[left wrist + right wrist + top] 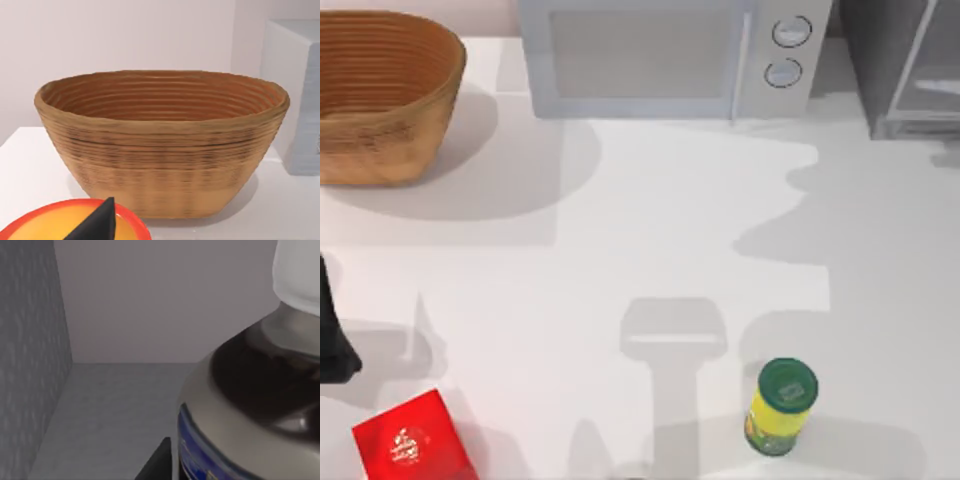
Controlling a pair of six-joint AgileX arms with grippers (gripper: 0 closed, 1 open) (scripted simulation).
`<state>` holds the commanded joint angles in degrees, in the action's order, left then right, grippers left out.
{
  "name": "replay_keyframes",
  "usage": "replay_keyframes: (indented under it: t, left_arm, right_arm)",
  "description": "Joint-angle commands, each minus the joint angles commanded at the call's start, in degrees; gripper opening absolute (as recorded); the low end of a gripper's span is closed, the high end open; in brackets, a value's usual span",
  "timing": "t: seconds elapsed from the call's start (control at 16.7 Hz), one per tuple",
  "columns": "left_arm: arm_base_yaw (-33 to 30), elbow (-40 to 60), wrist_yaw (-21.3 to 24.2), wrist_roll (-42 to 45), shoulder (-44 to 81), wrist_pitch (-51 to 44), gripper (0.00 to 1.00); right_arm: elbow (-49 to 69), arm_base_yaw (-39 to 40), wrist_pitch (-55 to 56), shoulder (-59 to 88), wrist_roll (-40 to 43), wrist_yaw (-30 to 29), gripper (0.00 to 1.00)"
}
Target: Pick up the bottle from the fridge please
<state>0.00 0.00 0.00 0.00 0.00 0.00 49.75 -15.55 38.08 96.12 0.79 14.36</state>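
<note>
The bottle (250,390) stands inside the fridge (905,70), close up in the right wrist view: white cap, dark neck, a blue label band on its shoulder. Grey inner walls close in beside and behind it, with a bare stretch of fridge floor on one side. One dark fingertip (157,462) of the right gripper pokes in just beside the bottle; whether that claw is wide, narrow or gripping cannot be told.

The fridge sits at the table's far right corner, touching the picture's edge, beside the microwave (670,55). A basket (385,95) fills the far left corner. Near the front edge stand a yellow jar (780,408) and a red box (412,440). The middle of the table (650,230) is open.

The left arm (332,330) rests at the left edge; its claw's state cannot be told either.
</note>
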Motion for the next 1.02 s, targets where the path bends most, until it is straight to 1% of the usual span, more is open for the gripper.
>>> replay_keyframes:
  t: [0.36, 1.02]
  left_arm:
    - [0.0, 0.0, 0.0, 0.0, 0.0, 0.0, 1.0]
    - [0.0, 0.0, 0.0, 0.0, 0.0, 0.0, 1.0]
  right_arm:
    - [-11.8, 3.6, -9.0, -23.1, 0.1, -3.6, 0.0]
    - [-40.7, 12.7, -31.2, -79.4, -0.3, -11.6, 0.0]
